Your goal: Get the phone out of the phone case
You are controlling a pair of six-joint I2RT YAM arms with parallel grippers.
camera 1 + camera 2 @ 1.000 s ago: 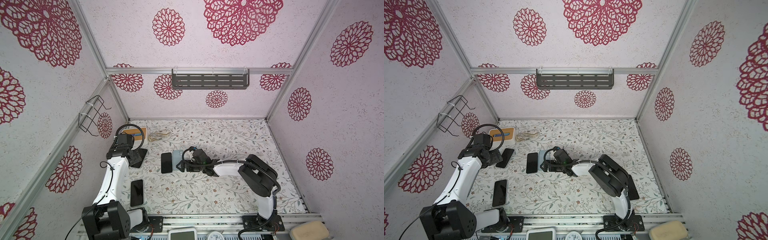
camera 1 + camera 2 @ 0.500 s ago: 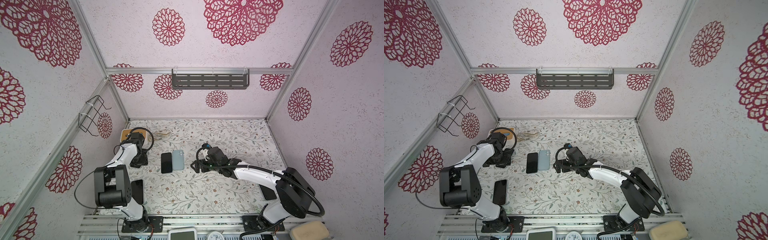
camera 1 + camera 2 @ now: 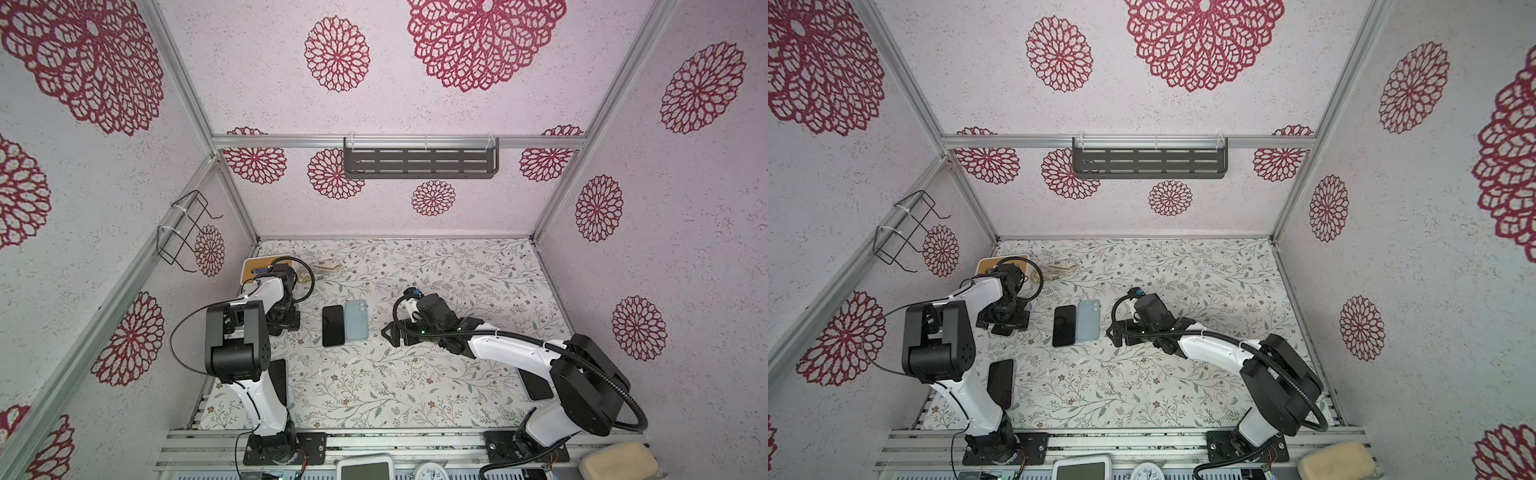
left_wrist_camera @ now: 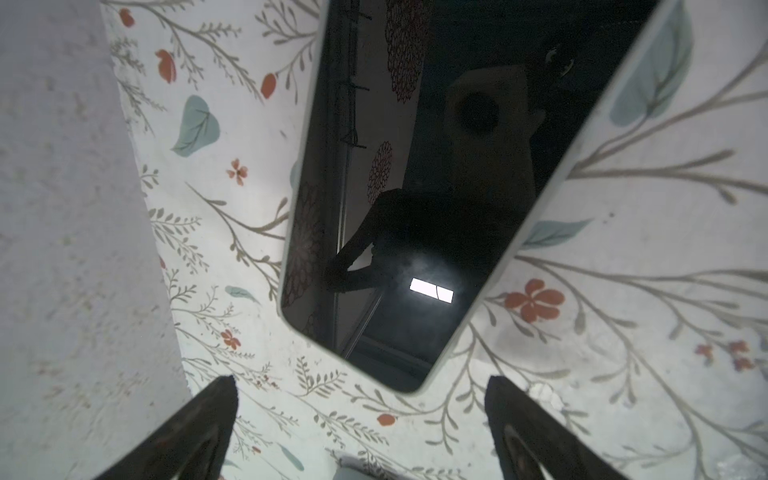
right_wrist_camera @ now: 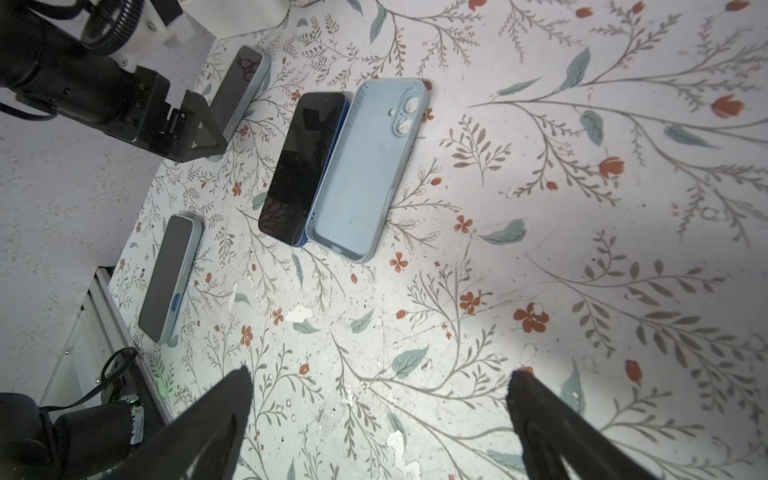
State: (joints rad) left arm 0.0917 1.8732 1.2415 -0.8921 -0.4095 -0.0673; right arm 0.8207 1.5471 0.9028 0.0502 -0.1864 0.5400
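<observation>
A dark-screened phone lies flat on the floral table, out of its case. The empty light blue phone case lies inside-up right beside it, touching it. My right gripper hangs open and empty to the right of the case, a short gap away. My left gripper points down at the left, open and empty, just over the end of another phone in a pale case.
A further cased phone lies front left by the left arm's base. A dark slab lies under the right arm. An orange-topped box stands back left. A wire basket and a shelf hang on the walls.
My right gripper has drawn back to the right, away from the case it was at. The left arm has folded its elbow back; its gripper shifted slightly towards the centre. Phone and case have not moved.
</observation>
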